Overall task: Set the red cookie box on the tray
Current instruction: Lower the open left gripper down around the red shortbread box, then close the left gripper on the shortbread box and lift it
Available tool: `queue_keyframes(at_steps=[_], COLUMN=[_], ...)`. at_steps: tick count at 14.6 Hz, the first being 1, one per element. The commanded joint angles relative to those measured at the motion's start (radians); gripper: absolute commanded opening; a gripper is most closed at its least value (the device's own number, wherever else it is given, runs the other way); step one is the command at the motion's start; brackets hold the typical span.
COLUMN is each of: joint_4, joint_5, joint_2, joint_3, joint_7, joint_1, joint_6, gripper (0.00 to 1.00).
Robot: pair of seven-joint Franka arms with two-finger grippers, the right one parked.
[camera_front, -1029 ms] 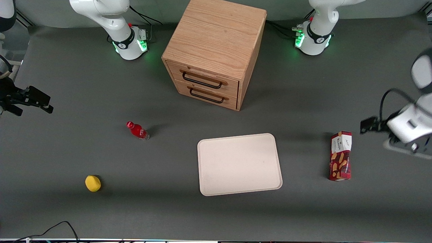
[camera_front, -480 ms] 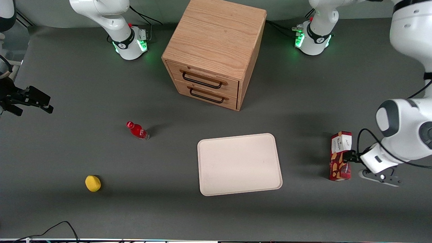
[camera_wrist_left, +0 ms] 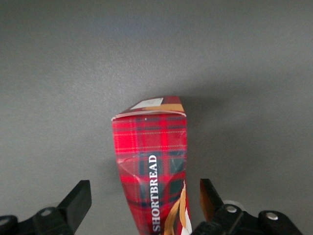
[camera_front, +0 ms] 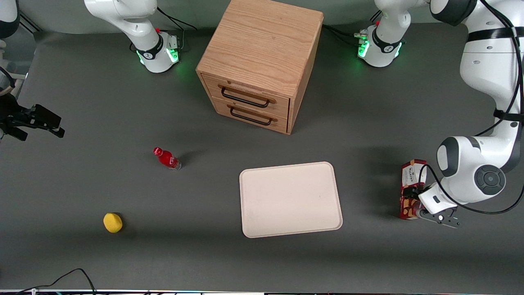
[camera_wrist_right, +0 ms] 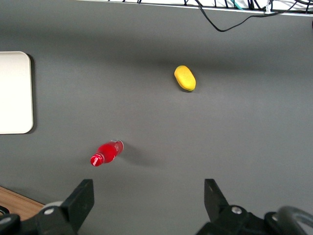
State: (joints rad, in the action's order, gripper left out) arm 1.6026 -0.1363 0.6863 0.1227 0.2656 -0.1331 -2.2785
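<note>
The red cookie box (camera_front: 410, 189) lies on the grey table toward the working arm's end, its white end panel pointing away from the front camera. The beige tray (camera_front: 290, 199) lies flat in the middle of the table, apart from the box. My gripper (camera_front: 414, 199) is down over the box's nearer half. In the left wrist view the red tartan box (camera_wrist_left: 150, 161) stands between the two black fingers (camera_wrist_left: 77, 200), which are spread wide on either side of it with a gap on each side. The gripper (camera_wrist_left: 145, 200) is open.
A wooden two-drawer cabinet (camera_front: 260, 61) stands farther from the front camera than the tray. A small red bottle (camera_front: 166, 158) and a yellow lemon-like object (camera_front: 112, 222) lie toward the parked arm's end. A black cable (camera_front: 61, 278) runs along the table's near edge.
The left arm has swung in from the table's end and come down over the cookie box. The box, tray and other things have not moved.
</note>
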Motion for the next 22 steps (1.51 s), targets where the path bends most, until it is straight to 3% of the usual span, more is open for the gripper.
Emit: queue_keyframes(at_steps=[1,8,12,18,22], joint_4=[-0.001,0.003,-0.036,-0.182,-0.205], joint_5=[-0.022,-0.023,-0.022,-0.011,-0.006], joint_2=[-0.004,-0.010,-0.085,-0.165,-0.153], joint_3=[0.000,0.002,0.008,0.014,0.020], joint_7=[0.004,0.001,-0.058,-0.400,-0.676], joint_1=[-0.002,-0.002,0.013,0.168,0.295], joint_6=[0.017,0.020,0.147,0.370,0.367], gripper=[0.00,0.00,0.00,0.00,0.00])
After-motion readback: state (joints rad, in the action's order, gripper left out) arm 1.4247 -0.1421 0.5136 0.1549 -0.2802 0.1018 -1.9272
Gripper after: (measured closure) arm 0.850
